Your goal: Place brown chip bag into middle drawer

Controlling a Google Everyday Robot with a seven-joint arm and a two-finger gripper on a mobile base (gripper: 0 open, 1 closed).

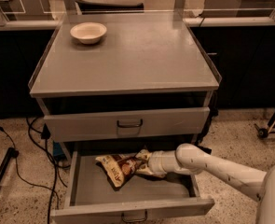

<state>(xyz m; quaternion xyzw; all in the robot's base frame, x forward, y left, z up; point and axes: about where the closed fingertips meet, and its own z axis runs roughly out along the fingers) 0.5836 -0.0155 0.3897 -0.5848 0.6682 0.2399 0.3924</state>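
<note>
1. Grey metal middle drawer [132,209] stands pulled out beneath the shut upper drawer front [127,123]. The brown chip bag [120,168] lies inside it on the tray floor, left of centre.
2. The gripper [148,164] is inside the drawer, touching the bag's right end. Whether it grips or has let go cannot be told.
3. Step judged: release stage of placing. The next move calls for backing out clear of the drawer walls without dragging the bag.
4. The bag's long axis runs roughly across the drawer's width. Its free end angles left and toward the front panel.
</note>
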